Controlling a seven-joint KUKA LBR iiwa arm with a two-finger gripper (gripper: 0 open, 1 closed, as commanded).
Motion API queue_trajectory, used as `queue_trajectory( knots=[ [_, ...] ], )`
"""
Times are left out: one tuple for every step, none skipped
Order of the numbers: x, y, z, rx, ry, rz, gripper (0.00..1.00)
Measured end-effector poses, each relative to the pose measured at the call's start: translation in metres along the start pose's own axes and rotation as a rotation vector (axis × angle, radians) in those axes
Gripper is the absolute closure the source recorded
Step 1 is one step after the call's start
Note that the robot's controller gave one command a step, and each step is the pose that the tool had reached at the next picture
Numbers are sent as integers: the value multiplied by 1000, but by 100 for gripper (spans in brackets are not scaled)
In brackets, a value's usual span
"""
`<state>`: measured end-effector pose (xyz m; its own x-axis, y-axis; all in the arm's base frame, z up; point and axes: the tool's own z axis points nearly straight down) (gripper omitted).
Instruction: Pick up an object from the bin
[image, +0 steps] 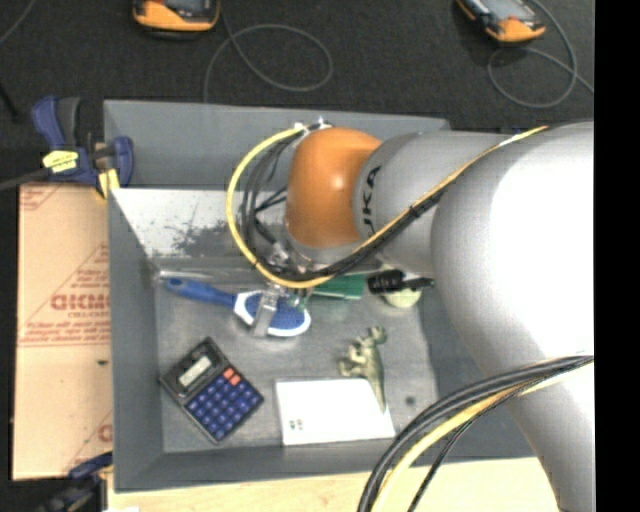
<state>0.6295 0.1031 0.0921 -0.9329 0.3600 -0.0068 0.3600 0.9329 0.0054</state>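
Your gripper (266, 314) sits at the head of the blue-handled tool (200, 291), mid bin (135, 330); you can't tell whether it's wide or narrow. Gripped there, the long handle could lever it loose.

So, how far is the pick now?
Done: the arm is down in the bin, jaws low over the blue brush near the back wall. In hand: the grasp itself; I cannot see whether they grip it. Left: the lift, since the brush lies on the floor.
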Motion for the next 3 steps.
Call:
queue_trajectory(
  knots=[
    [-4, -2, 15, -1, -6, -13, 100],
    [-5, -2, 15, -1, -6, -12, 100],
    [-5, -2, 14, -1, -4, -12, 100]
  ],
)
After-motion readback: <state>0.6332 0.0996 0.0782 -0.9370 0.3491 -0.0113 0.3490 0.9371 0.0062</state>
